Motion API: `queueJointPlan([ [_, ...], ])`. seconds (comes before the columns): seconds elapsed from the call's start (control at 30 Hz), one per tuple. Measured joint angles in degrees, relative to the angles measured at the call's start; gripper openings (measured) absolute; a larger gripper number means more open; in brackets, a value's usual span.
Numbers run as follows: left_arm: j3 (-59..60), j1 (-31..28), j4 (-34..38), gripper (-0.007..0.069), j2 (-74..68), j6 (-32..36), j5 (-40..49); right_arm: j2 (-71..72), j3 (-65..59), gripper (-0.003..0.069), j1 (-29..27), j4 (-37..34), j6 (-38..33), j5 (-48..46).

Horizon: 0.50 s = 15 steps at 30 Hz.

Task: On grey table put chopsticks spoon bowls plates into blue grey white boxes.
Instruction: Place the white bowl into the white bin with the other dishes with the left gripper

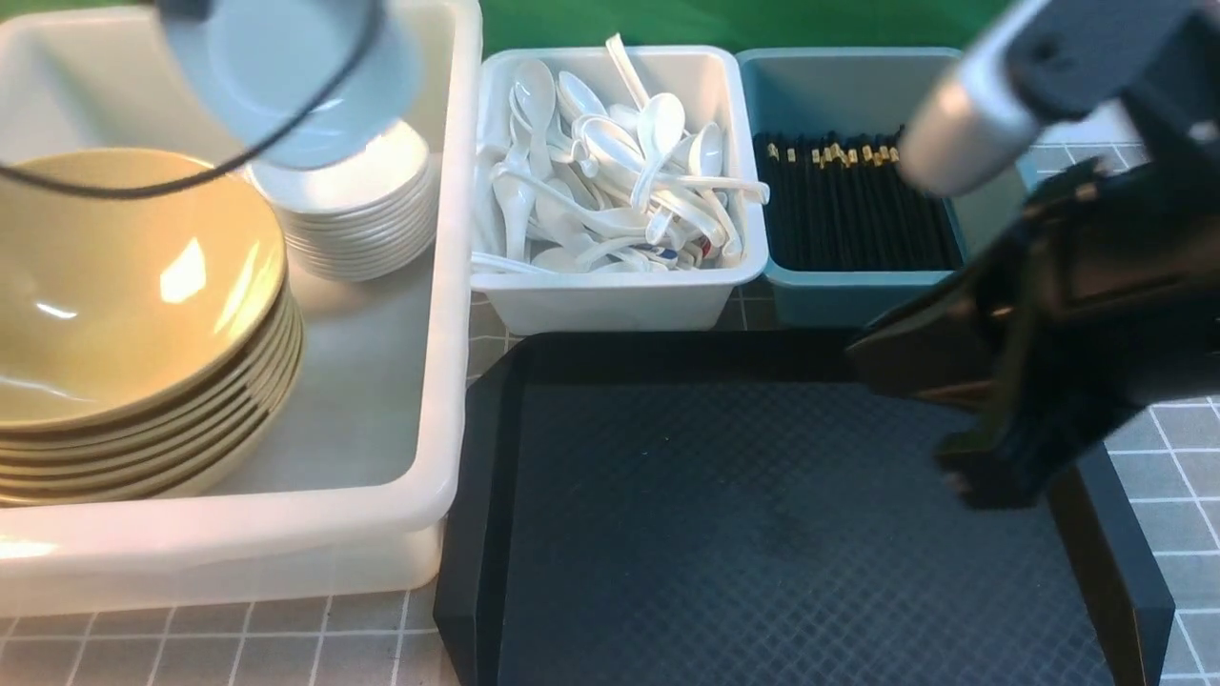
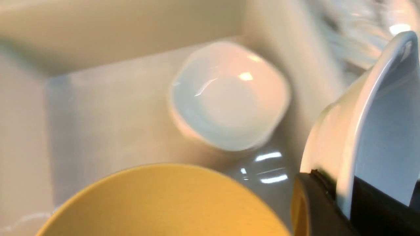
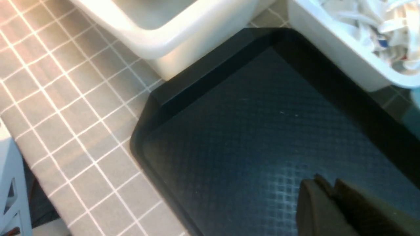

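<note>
Nearest the robot, a black tray (image 1: 762,534) with a diamond-textured floor lay on the grey gridded desk (image 1: 238,638). The right end effector (image 3: 326,188) hung above the tray's right side, its jaws closed together with nothing between them.

To the left of the tray stood the large whitish tub (image 1: 448,286). A stack of olive-yellow bowls (image 1: 124,286) sat in its near left part, and a stack of white plates (image 1: 362,229) sat farther back, beside the bowls and near the tub's right wall. Above that stack, the left end effector (image 2: 341,203) was clamped on the rim of a single white plate (image 1: 286,76), which was tilted and clear of the plates below it.

Beyond the tray's far edge, two smaller boxes stood side by side. The white box (image 1: 610,300), next to the tub, was heaped with white spoons (image 1: 620,181). The blue-grey box (image 1: 848,300) to its right held a row of black chopsticks (image 1: 848,210), their gold-banded ends pointing toward the far wall.
</note>
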<state>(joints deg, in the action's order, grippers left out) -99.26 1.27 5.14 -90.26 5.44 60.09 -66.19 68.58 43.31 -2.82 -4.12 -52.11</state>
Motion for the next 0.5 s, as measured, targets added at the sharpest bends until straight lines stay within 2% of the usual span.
queueJointPlan([
  [0.1, 0.7, -4.7, 5.0, 0.0001, -2.5, 0.6, -5.1, -1.5, 0.1, 0.0097, 1.2, -0.1, -0.1, 0.3],
  [0.17, 0.7, -5.8, 7.8, 0.0001, -4.8, 2.5, -8.2, -1.9, 0.1, 0.0097, 1.3, -0.2, -0.3, 0.6],
  [0.33, 0.7, -6.1, 12.9, 0.0001, -11.9, 8.2, -12.2, -2.1, 0.1, 0.0098, 1.3, 0.4, -0.7, 2.1],
  [0.5, 0.7, -6.1, 13.3, 0.0002, -19.0, 10.2, -17.8, -2.2, 0.1, 0.0104, 1.4, 3.7, -1.2, 4.7],
])
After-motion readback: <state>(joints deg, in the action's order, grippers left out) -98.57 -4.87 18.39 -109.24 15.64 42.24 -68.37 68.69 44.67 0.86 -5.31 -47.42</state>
